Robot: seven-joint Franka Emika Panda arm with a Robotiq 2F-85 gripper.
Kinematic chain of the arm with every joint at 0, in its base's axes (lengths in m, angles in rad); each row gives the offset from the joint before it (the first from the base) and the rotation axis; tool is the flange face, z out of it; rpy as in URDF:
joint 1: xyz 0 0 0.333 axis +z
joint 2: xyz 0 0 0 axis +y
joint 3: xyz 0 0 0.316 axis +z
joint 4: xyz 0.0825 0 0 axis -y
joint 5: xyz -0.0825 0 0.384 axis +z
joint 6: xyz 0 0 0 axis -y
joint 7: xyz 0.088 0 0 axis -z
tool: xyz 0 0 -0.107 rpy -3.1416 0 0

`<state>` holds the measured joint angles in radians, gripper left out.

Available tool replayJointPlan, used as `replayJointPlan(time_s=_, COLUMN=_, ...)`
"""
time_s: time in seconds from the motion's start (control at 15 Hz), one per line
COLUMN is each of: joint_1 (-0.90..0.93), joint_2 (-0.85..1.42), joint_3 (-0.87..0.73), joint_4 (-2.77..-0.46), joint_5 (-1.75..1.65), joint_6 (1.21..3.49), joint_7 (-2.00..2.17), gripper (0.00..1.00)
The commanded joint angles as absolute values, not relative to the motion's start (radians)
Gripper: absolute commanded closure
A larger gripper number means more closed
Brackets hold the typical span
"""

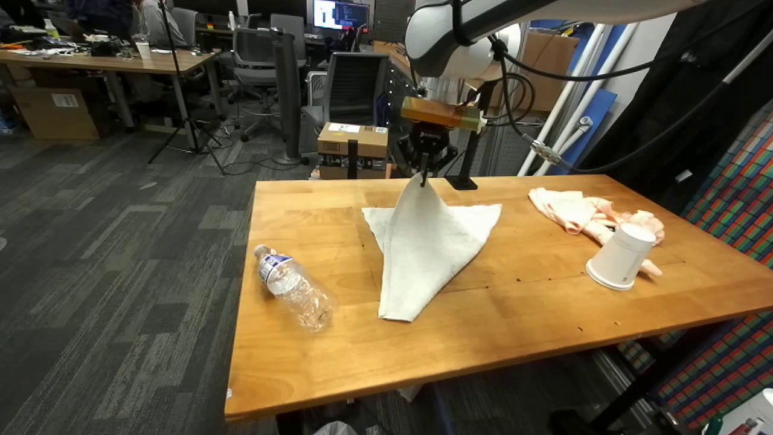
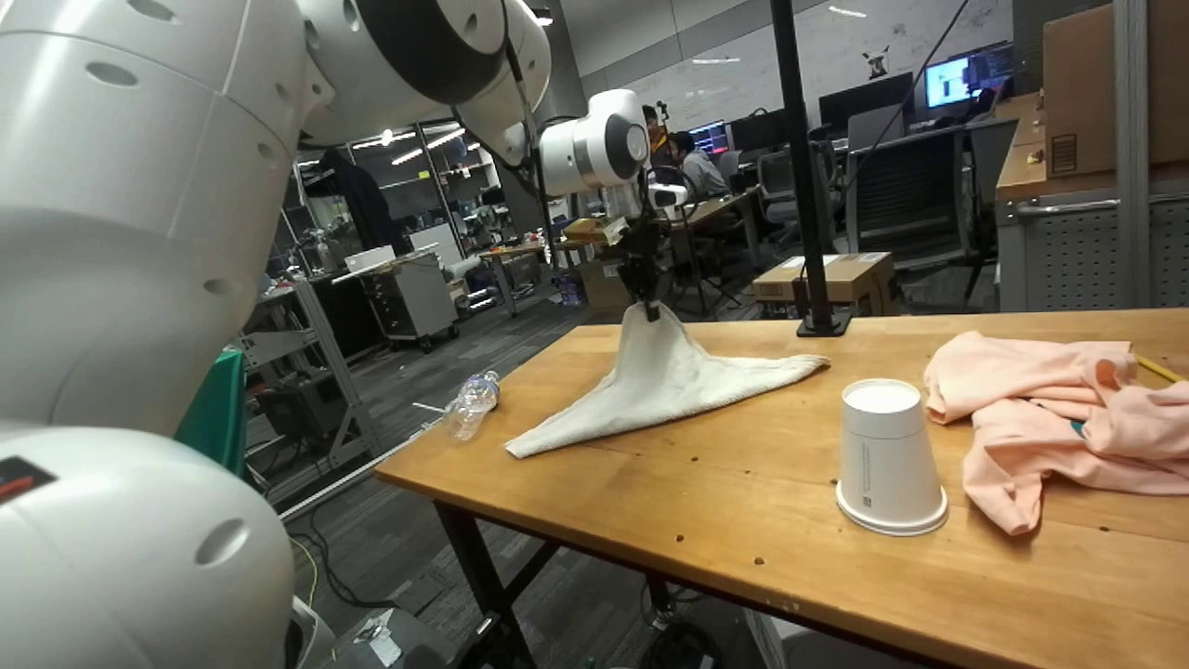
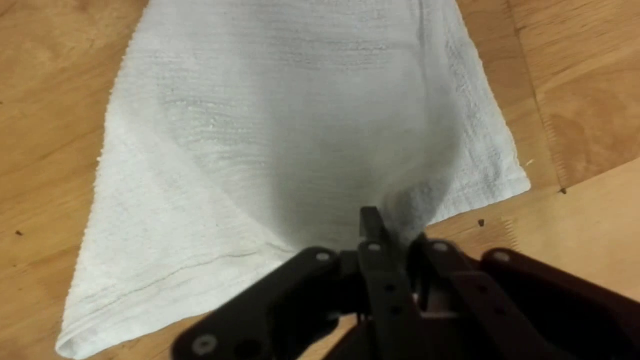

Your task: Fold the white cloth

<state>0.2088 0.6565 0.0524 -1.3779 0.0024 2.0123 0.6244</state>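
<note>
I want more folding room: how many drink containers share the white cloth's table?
2: a clear plastic bottle lying beside the white cloth, and an upturned paper cup near the pink fabric. Others may be hidden.

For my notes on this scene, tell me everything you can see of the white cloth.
The white cloth looks soft and fuzzy, like towelling, with a hemmed-looking edge in the wrist view. The hand pinches one part, raising it into a peak; the rest slopes down, and its lower parts rest on the wooden table. In both exterior views it sits between the clear bottle and the upturned cup, touching neither. It is draped, not neatly folded.
</note>
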Motion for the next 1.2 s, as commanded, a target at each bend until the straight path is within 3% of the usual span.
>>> replayJointPlan(time_s=0.0, joint_1=0.218, joint_2=0.664, joint_3=0.052, joint_4=-1.356, joint_5=0.053, joint_6=2.016, joint_7=0.619, gripper=0.56)
replayJointPlan(time_s=0.47, joint_1=0.208, joint_2=0.577, joint_3=-0.022, joint_4=-1.513, joint_5=0.008, joint_6=2.126, joint_7=0.644, gripper=0.03)
replayJointPlan(time_s=1.13, joint_1=0.196, joint_2=0.486, joint_3=-0.173, joint_4=-1.774, joint_5=-0.16, joint_6=2.404, joint_7=0.69, gripper=0.0)
